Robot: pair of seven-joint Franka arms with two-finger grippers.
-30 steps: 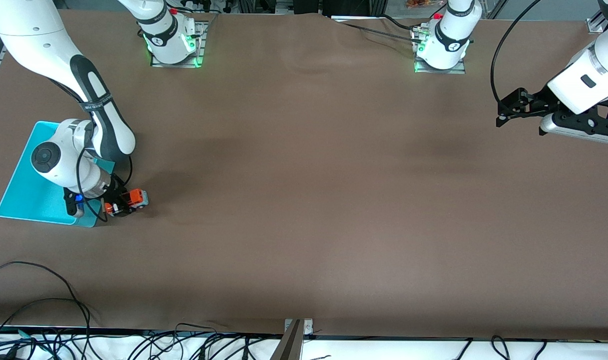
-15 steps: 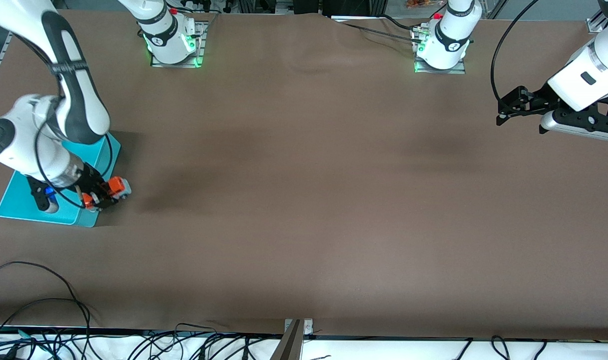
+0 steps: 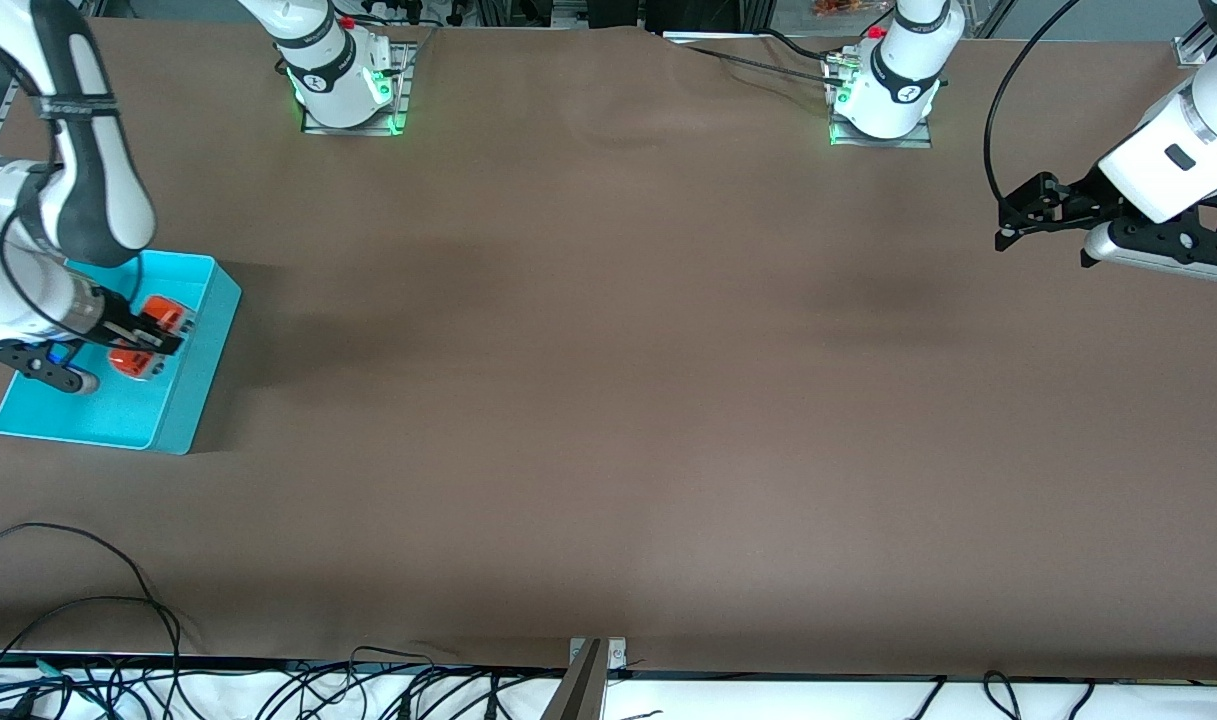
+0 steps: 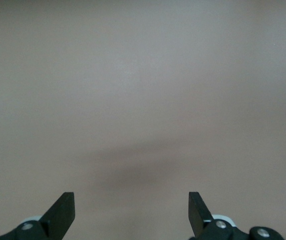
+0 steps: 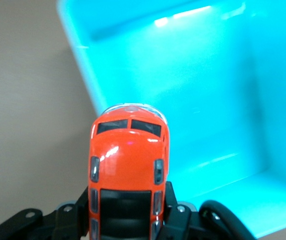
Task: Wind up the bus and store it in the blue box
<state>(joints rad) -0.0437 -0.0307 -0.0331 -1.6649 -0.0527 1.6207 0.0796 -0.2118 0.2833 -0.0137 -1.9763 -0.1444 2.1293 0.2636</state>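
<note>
I see the bus (image 5: 128, 165), glossy orange-red with a dark roof panel, clamped between my right gripper (image 3: 148, 337)'s fingers (image 5: 175, 220), nose poking out past them over the blue box (image 3: 196, 350). My left gripper (image 3: 1013, 222) waits with fingers spread, over bare table (image 3: 608, 400).

The right gripper (image 3: 148, 338) has carried the bus (image 3: 153, 325) from beside the blue box (image 3: 190, 385) to over it.

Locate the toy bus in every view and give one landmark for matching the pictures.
Front view: the bus is held by the right end effector over the blue box, at the right arm's end of the table.
Left wrist view: not in it.
Right wrist view: the bus fills the lower middle.
Shared landmark: the blue box.
</note>
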